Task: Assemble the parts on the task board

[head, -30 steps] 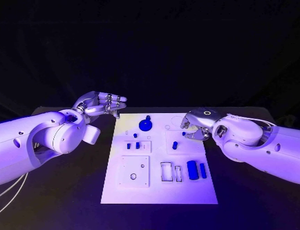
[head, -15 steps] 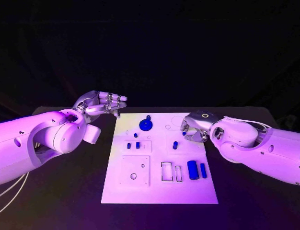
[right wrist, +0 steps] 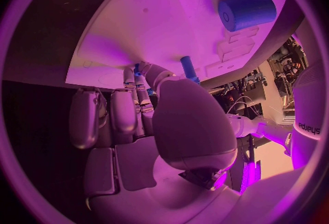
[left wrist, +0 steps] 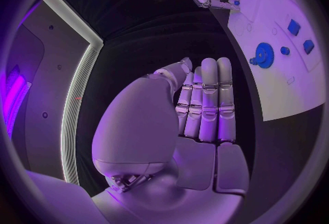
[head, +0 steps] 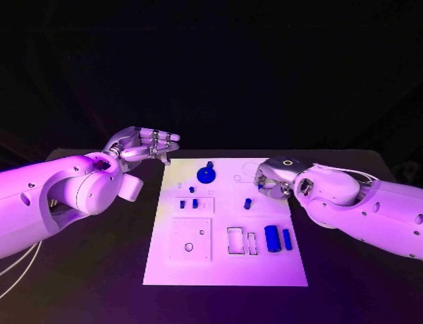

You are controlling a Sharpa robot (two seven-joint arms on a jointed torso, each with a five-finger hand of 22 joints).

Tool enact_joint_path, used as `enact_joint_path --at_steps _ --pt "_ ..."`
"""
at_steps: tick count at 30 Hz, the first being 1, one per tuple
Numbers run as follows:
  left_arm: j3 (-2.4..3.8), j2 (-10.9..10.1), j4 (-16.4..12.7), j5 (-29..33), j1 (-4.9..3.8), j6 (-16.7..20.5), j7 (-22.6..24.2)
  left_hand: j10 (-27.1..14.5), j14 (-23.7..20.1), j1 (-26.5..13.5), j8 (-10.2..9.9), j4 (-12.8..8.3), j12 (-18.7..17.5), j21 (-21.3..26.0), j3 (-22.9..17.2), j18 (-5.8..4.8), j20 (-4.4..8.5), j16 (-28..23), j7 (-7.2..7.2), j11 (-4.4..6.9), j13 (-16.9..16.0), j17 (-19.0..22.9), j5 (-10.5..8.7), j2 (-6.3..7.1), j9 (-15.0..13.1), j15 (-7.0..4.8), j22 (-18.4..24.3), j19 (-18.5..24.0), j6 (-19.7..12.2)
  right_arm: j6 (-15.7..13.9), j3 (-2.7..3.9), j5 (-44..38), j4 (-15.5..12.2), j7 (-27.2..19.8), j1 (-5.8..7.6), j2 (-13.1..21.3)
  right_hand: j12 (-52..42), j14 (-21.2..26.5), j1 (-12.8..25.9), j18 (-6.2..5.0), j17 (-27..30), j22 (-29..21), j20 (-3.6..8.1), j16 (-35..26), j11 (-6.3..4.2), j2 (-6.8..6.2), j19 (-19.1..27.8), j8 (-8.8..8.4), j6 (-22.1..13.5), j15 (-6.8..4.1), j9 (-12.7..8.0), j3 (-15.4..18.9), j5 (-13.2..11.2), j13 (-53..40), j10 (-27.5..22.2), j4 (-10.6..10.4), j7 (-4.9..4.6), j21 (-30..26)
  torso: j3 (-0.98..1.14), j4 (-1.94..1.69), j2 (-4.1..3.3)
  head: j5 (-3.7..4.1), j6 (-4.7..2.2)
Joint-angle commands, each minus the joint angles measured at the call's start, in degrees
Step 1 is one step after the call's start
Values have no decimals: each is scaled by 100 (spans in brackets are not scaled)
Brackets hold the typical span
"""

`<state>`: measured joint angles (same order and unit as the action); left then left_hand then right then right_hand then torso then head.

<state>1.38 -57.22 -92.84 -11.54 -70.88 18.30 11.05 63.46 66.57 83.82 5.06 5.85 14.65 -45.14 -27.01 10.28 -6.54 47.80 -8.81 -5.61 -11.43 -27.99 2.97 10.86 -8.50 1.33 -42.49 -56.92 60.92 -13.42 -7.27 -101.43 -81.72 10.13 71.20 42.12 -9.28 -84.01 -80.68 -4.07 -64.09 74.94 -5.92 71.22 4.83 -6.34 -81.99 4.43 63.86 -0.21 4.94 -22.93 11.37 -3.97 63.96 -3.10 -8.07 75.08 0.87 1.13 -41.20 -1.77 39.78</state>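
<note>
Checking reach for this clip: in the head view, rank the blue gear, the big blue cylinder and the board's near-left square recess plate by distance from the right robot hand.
1. Big blue cylinder, near right, nearest the right robot hand.
2. Blue gear, far side.
3. Square recess plate, near left, farthest.

Task board [head: 226,263] mid-table; gear [head: 206,175] at far end, two cylinders [head: 272,237] near right.
</note>
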Motion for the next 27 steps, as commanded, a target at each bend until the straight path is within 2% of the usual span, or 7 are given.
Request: enact_joint_path --at_steps 1,7,12,19,27 --pt "4 6 -10 38 -5 -2 71 -38 -13 30 -11 -38 25 29 9 32 10 -33 -55 13 -8 8 17 -10 5 -19 6 -40 -2 113 -17 98 10 -120 -33 -9 -49 -208 -9 72 -77 477 19 82 -42 105 -80 59 114 -17 31 -134 -118 -25 139 21 32 121 -2 3 2 0 15" --pt "4 7 8 38 -5 -5 53 -45 -12 37 -14 -45 27 32 11 32 11 -37 -59 10 -7 13 17 -13 7 -19 8 -43 -8 125 -17 143 -4 -136 -39 3 -90 -215 -22 106 -154 614 68 174 -121 170 -151 156 305 -74 106 -311 -250 -64 382 105 98 283 0 2 7 -2 26" --pt "4 7 15 38 -5 -19 23 -60 -12 50 -21 -56 30 37 15 31 11 -44 -68 3 -5 23 17 -16 10 -16 12 -49 -22 40 -17 127 -22 -91 -42 30 -85 -216 -92 125 -191 693 104 222 -155 173 -188 203 384 -106 162 -446 -271 -93 528 253 108 373 2 2 8 5 31" --pt "4 10 29 38 -5 -41 3 -93 -18 90 -34 -89 34 46 19 30 13 -61 -82 -8 -1 44 17 -20 18 -10 18 -59 -50 -327 -16 142 -56 -78 -46 87 -12 -210 -133 145 -205 772 117 256 -146 128 -219 197 379 -104 205 -608 -257 -117 588 428 82 460 2 2 7 8 28" --pt "4 20 46 39 -5 -69 2 -105 -21 107 -39 -103 37 48 20 30 13 -68 -88 -13 1 53 17 -24 20 -8 20 -61 -60 -751 -10 312 -125 -185 -47 146 30 -208 -120 150 -212 798 112 272 -134 105 -224 186 369 -95 220 -678 -221 -126 595 488 69 484 1 3 8 10 21"
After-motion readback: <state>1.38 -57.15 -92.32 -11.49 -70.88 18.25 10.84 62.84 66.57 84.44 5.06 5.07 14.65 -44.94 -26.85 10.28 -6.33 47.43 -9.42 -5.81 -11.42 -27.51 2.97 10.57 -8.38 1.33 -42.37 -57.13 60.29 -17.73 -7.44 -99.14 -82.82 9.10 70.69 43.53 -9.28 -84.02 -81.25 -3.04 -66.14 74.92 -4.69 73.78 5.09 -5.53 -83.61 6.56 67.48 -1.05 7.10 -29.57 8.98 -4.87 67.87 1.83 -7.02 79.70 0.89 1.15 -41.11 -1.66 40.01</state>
